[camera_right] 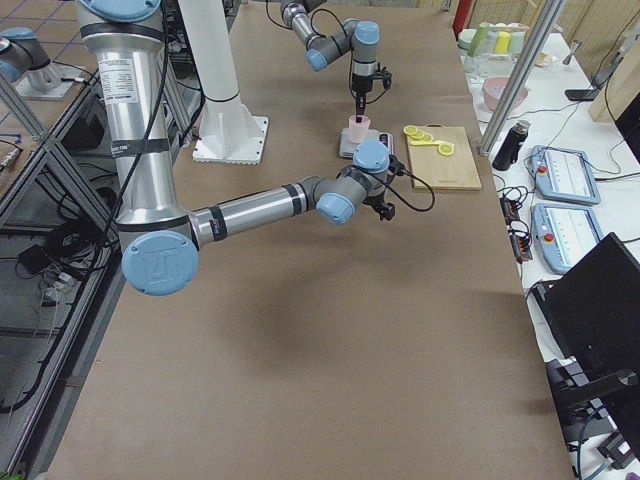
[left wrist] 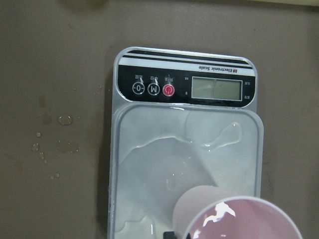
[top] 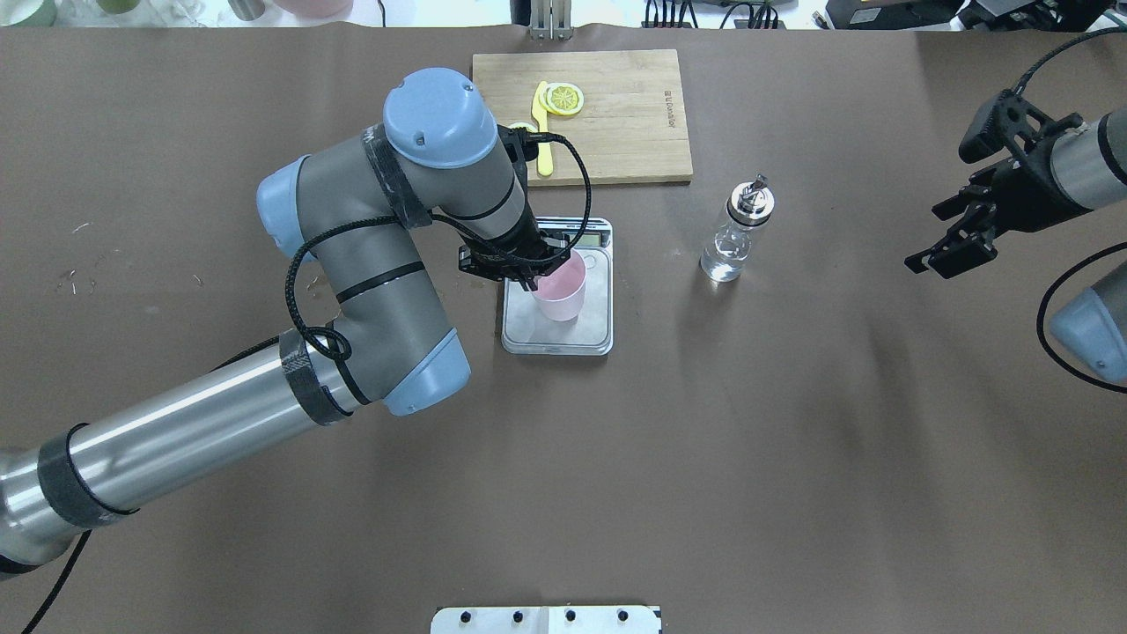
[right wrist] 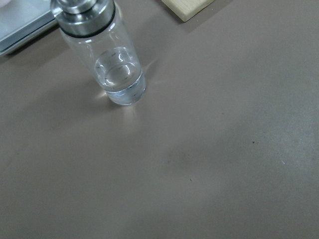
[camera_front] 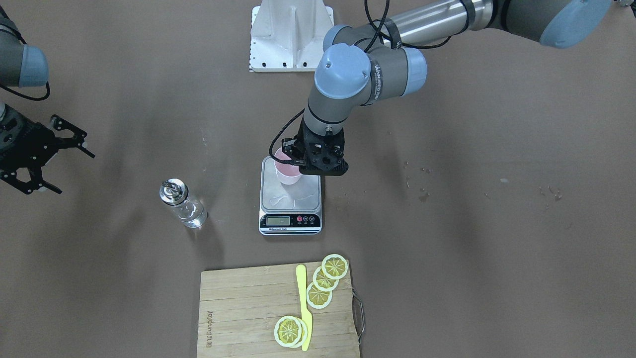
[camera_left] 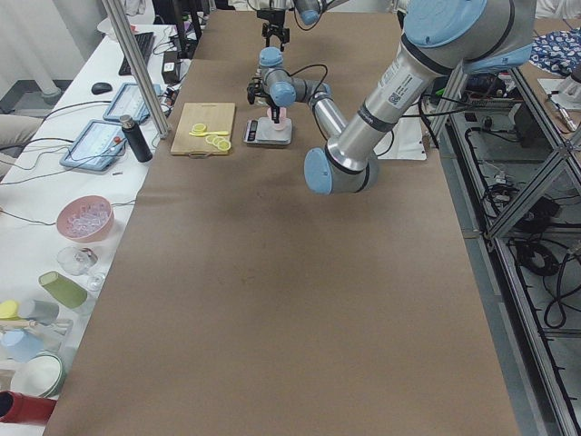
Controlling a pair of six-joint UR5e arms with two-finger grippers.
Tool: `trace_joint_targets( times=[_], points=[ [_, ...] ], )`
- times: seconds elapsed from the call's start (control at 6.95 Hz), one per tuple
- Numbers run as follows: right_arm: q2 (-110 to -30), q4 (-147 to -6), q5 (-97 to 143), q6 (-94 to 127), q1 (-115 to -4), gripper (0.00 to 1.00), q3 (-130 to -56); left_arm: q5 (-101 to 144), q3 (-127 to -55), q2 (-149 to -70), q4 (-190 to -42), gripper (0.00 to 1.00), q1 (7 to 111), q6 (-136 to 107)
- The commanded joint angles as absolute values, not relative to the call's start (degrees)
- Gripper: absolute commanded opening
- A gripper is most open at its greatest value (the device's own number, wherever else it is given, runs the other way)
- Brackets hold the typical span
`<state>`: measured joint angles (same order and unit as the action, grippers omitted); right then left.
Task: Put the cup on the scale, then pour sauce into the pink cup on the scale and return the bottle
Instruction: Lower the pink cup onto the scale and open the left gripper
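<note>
Now the left claw (top: 528, 269) is right over the scale (camera_front: 303, 199). Its fingers are close together and pinch the rim of the pink cup (top: 561, 291) on one side. So the cup hangs just under the claw and a bit to its side. The cup is over the shiny top of the scale, at the end far from the little screen. I cannot tell if its bottom touches the scale. Small puddles (left wrist: 164, 149) of clear wet stuff lie on the shiny top.

The right claw (camera_front: 69, 169) is wide open and holds nothing. It hangs over the brown table (camera_front: 497, 248), well apart from the bottle (camera_front: 183, 204). The bottle stands up straight on the table near the scale, between the scale and the right claw. A little clear sauce (right wrist: 119, 82) sits at its bottom.
</note>
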<state>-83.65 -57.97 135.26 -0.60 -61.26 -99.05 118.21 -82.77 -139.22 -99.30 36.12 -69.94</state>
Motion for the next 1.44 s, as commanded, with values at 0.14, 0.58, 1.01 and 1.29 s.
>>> trace_joint_targets(
  times=[0.14, 0.58, 1.01, 1.29],
  points=[
    [-83.58, -58.01, 135.18, -0.53, -61.08, 1.0, -98.88, 118.21, -82.18, -139.31, -99.84, 0.0, 37.0, -69.96],
    [-83.58, -58.01, 135.18, -0.53, -61.0, 1.0, -98.7, 118.21, -82.26, -139.39, -100.02, 0.43, 37.0, -69.96],
    [-83.58, -58.01, 135.26, -0.53, -61.0, 1.0, -98.79, 118.21, -82.44, -139.48, -100.02, 0.77, 36.91, -70.05],
    [-83.58, -58.01, 135.35, -0.61, -60.82, 1.0, -98.7, 118.39, -83.49, -139.31, -99.93, 0.89, 37.0, -69.96]
  ],
)
